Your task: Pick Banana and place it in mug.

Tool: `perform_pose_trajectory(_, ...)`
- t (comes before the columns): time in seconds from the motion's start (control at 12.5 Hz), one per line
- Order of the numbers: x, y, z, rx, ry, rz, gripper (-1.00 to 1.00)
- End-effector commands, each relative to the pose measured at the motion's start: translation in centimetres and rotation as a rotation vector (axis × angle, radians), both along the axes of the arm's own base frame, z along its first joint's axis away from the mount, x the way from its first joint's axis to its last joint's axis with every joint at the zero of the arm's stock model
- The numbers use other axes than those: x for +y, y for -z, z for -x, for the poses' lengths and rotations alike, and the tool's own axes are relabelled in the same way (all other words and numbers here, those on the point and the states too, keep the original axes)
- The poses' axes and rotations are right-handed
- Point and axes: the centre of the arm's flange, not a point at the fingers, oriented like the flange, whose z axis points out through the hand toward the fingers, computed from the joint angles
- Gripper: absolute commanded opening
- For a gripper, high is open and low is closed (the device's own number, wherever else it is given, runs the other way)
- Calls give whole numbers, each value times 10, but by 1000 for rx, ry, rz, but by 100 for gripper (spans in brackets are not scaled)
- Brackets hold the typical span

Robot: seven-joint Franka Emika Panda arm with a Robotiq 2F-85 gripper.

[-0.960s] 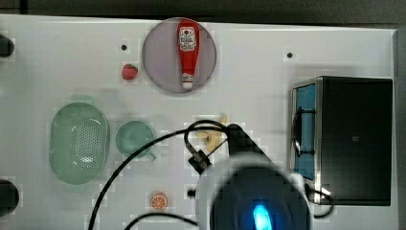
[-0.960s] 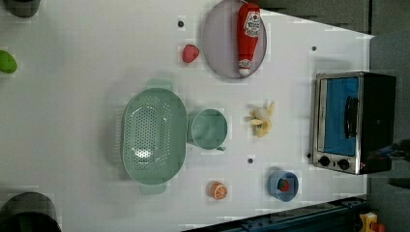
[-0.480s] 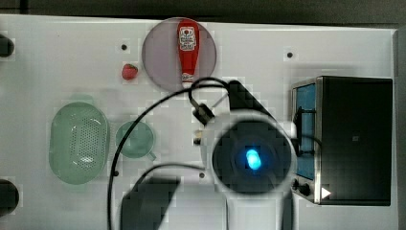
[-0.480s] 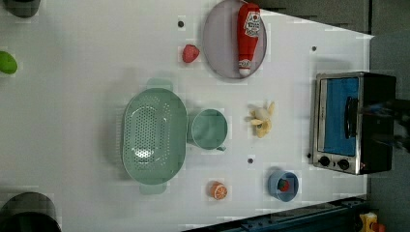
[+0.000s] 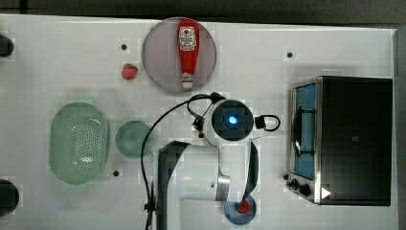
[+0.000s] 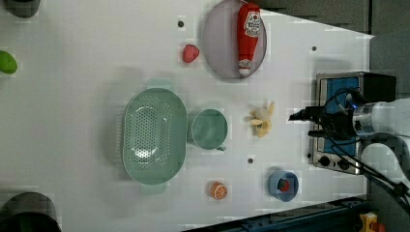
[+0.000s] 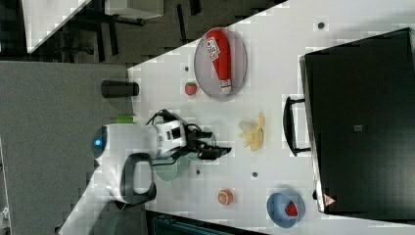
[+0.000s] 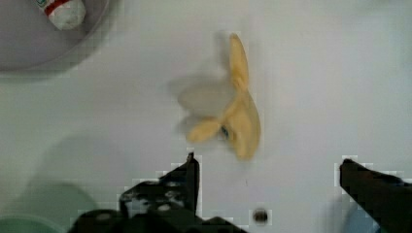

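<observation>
The pale-yellow banana (image 6: 261, 121) lies on the white table (image 6: 72, 96), peel splayed, between the toaster oven and the pale-green mug (image 6: 209, 129). My gripper (image 6: 302, 124) hangs above the table at the left view's right, fingers pointing down toward the table. In the wrist view the banana (image 8: 232, 114) lies just ahead of the gripper (image 8: 272, 172), whose dark fingers (image 8: 190, 171) stand wide apart with nothing between them. In the right view the gripper (image 7: 220, 143) is a short way from the banana (image 7: 252, 132). In the top view my wrist (image 5: 233, 120) covers the banana, and the mug (image 5: 133, 139) stands to its left.
A green perforated colander (image 6: 153, 135) stands just beside the mug. A ketchup bottle (image 6: 248, 29) lies on a grey plate (image 6: 217, 43), a strawberry (image 6: 190, 53) beside it. The toaster oven (image 6: 338, 87), a blue bowl (image 6: 283, 185) and an orange slice (image 6: 218, 190) stand nearby.
My arm has swung up from the top view's lower edge to the middle of the table, now covering the banana. It has entered the left view from the right. The gripper stays open.
</observation>
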Motion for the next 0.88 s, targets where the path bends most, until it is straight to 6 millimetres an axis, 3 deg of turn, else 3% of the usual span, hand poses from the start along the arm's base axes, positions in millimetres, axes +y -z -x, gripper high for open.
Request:
perform_pose_trajectory(0.08,2,30,-6,-53,-193,7,100)
perform_pose_trajectory(0.4,14,106,0,3,-211,-2,100)
perform_pose_trajectory(0.64,20,140,1,-18,-224,-1,100)
perform_pose_trajectory(0.88,20,158,6,6,-221,-4,95)
